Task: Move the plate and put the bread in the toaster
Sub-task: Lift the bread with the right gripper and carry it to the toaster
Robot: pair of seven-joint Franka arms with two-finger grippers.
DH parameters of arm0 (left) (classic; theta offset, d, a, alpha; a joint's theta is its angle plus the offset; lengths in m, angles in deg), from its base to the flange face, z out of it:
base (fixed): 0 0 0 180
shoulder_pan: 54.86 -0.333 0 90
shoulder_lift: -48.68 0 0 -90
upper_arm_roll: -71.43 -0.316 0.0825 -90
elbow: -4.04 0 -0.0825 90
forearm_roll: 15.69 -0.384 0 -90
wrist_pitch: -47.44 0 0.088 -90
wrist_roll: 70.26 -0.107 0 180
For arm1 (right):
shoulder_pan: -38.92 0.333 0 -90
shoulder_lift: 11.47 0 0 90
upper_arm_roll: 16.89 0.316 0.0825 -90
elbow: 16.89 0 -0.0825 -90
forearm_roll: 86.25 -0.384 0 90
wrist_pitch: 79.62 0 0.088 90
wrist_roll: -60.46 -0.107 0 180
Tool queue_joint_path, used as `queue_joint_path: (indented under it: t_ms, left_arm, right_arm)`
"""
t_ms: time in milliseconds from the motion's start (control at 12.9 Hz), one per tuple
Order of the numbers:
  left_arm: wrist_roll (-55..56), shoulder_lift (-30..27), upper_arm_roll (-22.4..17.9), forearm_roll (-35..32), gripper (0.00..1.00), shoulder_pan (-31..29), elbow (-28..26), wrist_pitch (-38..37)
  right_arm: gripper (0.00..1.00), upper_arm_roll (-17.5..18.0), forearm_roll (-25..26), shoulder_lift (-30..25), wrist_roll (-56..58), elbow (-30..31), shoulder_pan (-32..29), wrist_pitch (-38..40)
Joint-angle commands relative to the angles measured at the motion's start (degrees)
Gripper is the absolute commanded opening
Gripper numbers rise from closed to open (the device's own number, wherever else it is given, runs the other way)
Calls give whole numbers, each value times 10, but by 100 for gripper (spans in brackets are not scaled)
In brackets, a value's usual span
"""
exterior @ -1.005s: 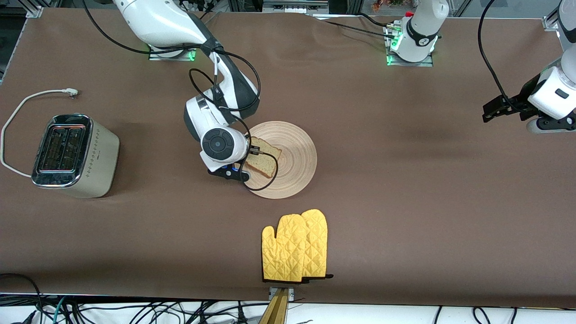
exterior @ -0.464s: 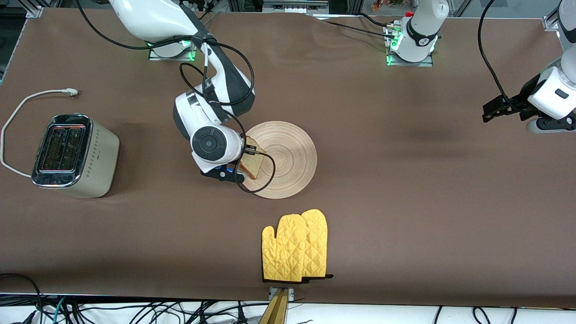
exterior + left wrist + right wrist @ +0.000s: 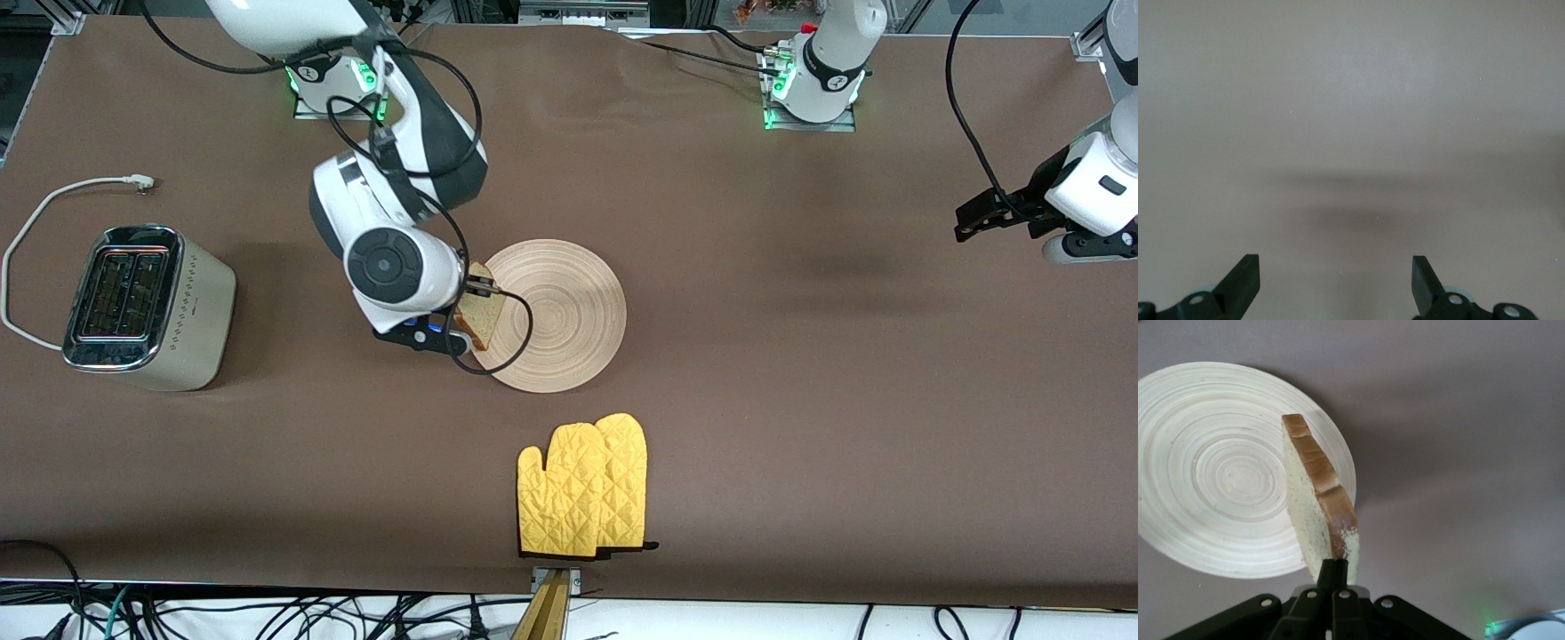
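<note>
Both arms wear glossy white shells with dark grey joint sections. The right arm ends in a round white wrist housing with a black disc cap — black cables loop loosely around it. Its base glows green, as does the left arm's base, which carries a red button. The grippers are matte black — small screws show.

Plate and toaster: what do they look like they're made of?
The plate looks like pale, matte wood, or maybe bamboo: concentric ring grooves show across its face and there is no glare. The toaster seems to have a cream-white body, plastic or painted metal, with a small diamond dot pattern on the side, and a shiny chrome-like top that reflects light around its two slots.
</note>
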Motion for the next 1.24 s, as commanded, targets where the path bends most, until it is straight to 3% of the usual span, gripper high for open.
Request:
queue_joint_path:
  t_ms: [0, 387, 696, 1160]
  left_arm:
    - [-6, -3, 8, -8, 100, -8, 0, -5]
    - [-6, -3, 8, -7, 100, -8, 0, -6]
    - [-6, -3, 8, -8, 100, -8, 0, -6]
    - [-6, -3, 8, -8, 100, -10, 1, -14]
  right_arm:
    - [0, -6, 1, -25, 11, 1, -1, 28]
    - [0, -60, 0, -58, 72, 1, -1, 94]
    - [0, -142, 5, -94, 175, 1, 0, 183]
    - [0, -278, 81, -117, 389, 5, 0, 257]
